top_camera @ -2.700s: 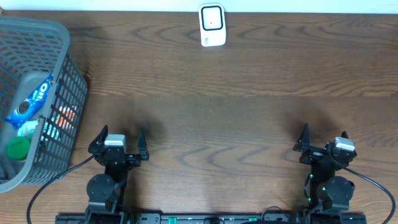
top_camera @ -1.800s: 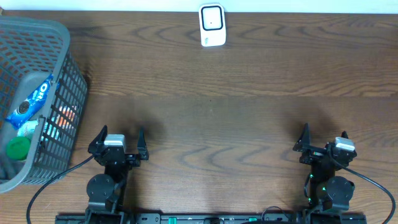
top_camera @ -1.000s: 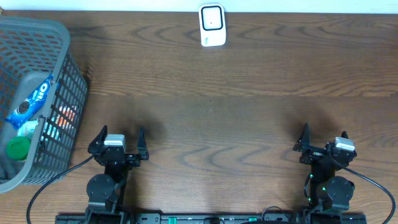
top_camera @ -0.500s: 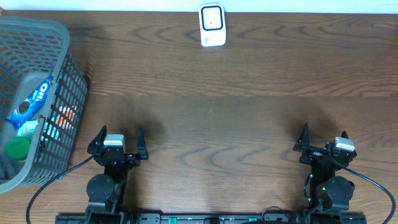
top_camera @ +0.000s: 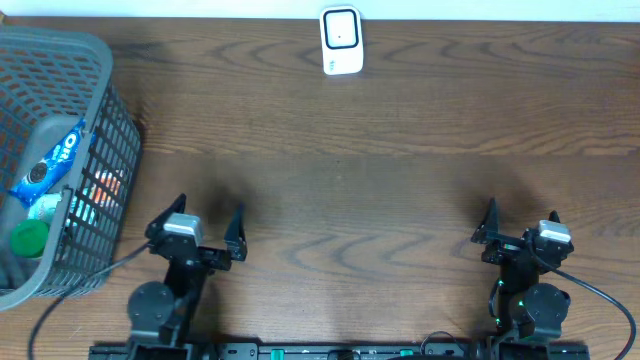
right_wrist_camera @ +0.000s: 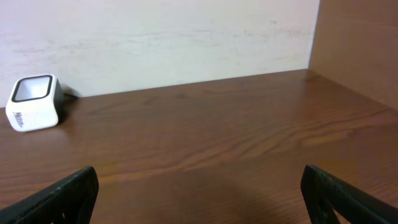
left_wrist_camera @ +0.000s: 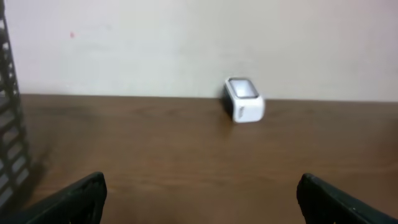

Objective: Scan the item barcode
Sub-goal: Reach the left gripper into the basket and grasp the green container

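Inside the grey basket (top_camera: 104, 60), a blue, possibly Oreo, pack (top_camera: 47, 163); left fingers (top_camera: 236, 232) and right fingers (top_camera: 488, 226) spread wide, empty.

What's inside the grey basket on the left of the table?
In the basket: a blue cookie pack, a green lid and something orange. The rest is covered by the mesh wall.
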